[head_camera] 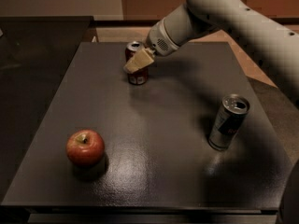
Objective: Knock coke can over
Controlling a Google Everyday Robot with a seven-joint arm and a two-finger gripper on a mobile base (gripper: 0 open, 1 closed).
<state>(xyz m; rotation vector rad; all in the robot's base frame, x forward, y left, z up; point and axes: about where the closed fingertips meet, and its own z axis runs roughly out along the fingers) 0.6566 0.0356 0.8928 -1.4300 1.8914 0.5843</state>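
Note:
The coke can (138,78), short and red with a silver top, stands upright at the far middle of the dark table (154,125). My gripper (134,64) reaches in from the upper right on the pale arm (224,8). Its tan tip lies across the front of the can's upper half, touching or nearly touching it, and hides the middle of the can. The can's top and its base with the white patch still show.
A taller silver-and-blue can (228,122) stands upright at the right of the table. A red apple (85,147) sits at the front left. A dark counter (37,45) adjoins the table on the left.

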